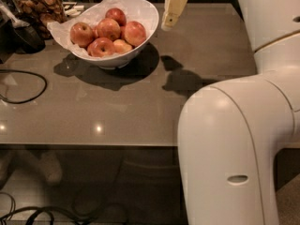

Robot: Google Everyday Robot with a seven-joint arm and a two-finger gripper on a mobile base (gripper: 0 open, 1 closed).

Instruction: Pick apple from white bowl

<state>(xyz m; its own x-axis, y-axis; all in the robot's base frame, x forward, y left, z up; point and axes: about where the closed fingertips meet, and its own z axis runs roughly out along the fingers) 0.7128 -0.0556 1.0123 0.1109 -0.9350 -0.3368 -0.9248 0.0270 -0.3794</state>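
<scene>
Jaws: open or closed, cannot tell. Apple (pixel 134 33), rightmost of the pile, lies in white bowl (pixel 149 12) at desk (pixel 117 109) back-left; gripper (pixel 172 11) hangs just right of the rim, so target sits leftward and lower.

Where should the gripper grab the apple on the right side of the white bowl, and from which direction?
Probably from above, closing around the rounded upper half of the apple: its top is exposed, while neighbouring apples on its left and the wall of the white bowl on its right crowd the lower sides. The gripper hangs just right of the bowl's rim.
</scene>
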